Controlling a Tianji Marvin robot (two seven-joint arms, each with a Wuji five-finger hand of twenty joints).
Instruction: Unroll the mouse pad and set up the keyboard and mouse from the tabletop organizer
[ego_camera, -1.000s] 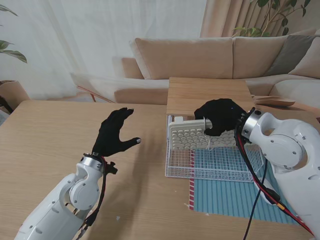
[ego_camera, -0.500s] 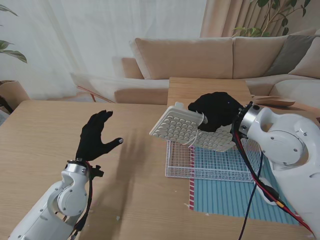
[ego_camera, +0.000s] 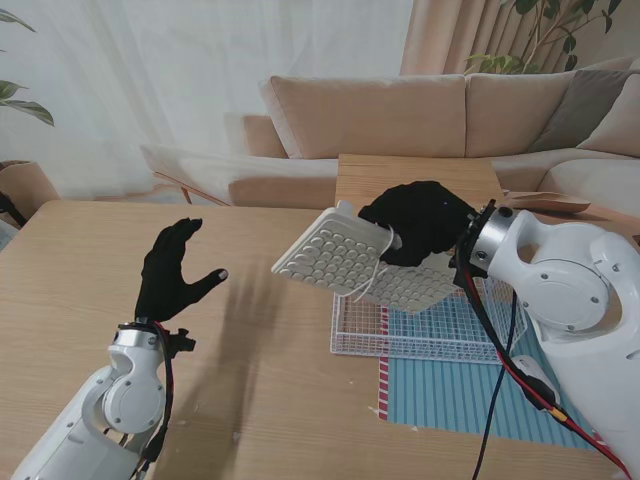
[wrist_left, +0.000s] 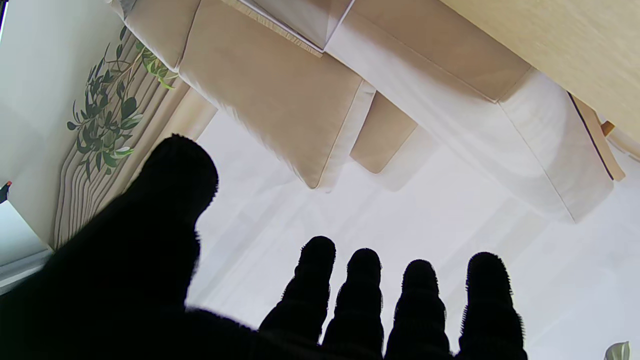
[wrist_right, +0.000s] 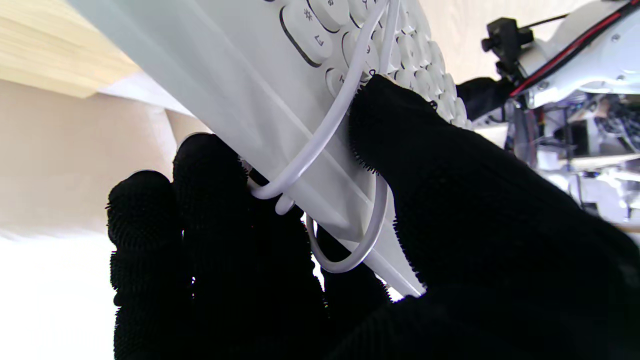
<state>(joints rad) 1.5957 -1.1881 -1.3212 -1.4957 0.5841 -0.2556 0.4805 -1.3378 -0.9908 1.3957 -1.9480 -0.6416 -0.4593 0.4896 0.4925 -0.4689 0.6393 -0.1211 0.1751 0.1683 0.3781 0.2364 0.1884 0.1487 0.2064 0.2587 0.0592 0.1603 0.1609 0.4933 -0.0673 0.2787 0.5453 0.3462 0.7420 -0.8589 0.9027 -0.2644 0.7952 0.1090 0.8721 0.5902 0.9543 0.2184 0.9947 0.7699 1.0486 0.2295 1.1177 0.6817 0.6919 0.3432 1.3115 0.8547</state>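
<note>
Fingers (wrist_right: 210, 165) of our right hand (ego_camera: 415, 222) clamp the keyboard (ego_camera: 345, 262) and its cable (wrist_right: 320, 145), aloft at the wire organizer's (ego_camera: 400, 335) ten o'clock. Our left hand (ego_camera: 172, 272), spread and empty, should steady the far edge as we level it onto the surface (ego_camera: 260, 400).

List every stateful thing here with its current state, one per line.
keyboard: lifted clear of the organizer, tilted, cable looped at the grip
right hand: shut on the keyboard
left hand: open, raised, empty
wire organizer: on the table
mouse pad: unrolled flat
</note>
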